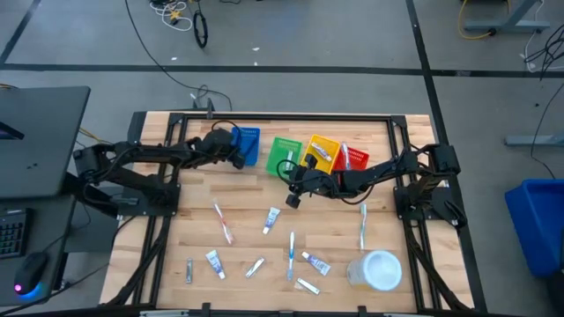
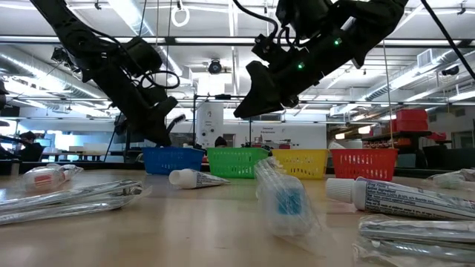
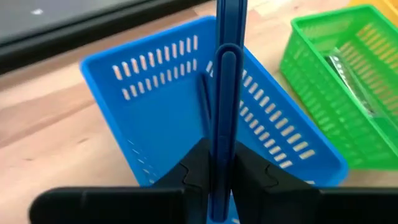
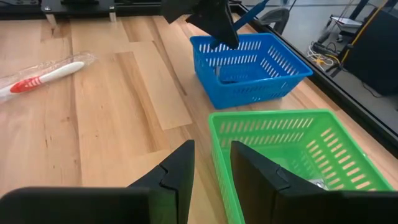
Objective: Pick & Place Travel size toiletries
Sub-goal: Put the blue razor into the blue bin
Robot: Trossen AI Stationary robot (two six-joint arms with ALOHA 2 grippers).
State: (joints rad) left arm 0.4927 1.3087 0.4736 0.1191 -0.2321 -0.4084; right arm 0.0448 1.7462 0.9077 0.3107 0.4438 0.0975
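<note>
Progress, judged: sorting well under way, most still to do. About ten travel size toiletries (image 1: 291, 255) lie loose across the lower half of the high view; a few packets already sit in the green basket (image 1: 284, 155) and yellow basket (image 1: 322, 151).

Left gripper (image 1: 236, 153), upper centre-left of the high view, hangs over the blue basket (image 3: 186, 81), fingers clamped on a blue item (image 3: 225, 99) held upright; release not yet made.

Right gripper (image 4: 210, 163), fingers a little apart and empty, sits at the green basket's near rim.

Surface: pale wooden table (image 1: 176, 238). White container (image 1: 381, 269) at lower right. Room: grey floor, cables, open lab with ceiling lights.
</note>
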